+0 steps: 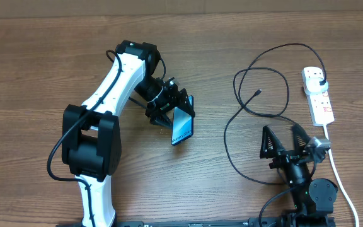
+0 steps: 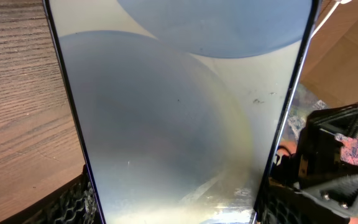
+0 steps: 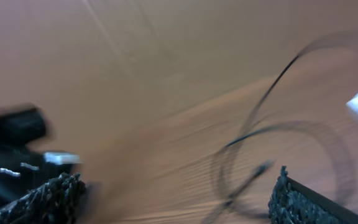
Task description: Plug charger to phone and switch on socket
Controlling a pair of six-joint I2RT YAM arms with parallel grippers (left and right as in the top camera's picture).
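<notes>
Left gripper is clamped across the phone, jaws narrowed to the phone's width and pinching its black edges, with the phone tilted up off the table. In the left wrist view the screen fills the frame between the ribbed black fingers. Right gripper sits well to the right of the phone and a bit nearer me, spread wide, nothing in it. Its wrist view is smeared, so no detail there. The charger lies in loose loops to the right of the phone, and its connector tip is free on the wood, well apart from the phone. The socket is far right of the phone with the black plug apparently already seated. I can't tell the switch state. My read: the step is fetching the tip. I'd pinch right behind the connector rather than on the slack cable, since it's thin and floppy and will swing. I'd hold the phone rigid with its port edge toward the right; the port isn't visible. Phone is glossy glass, slippery, a flat slab. The cable looks rubbery. The socket is hard white plastic with small red switches, and its white cord is thicker. The table has a matte wood grain.
</notes>
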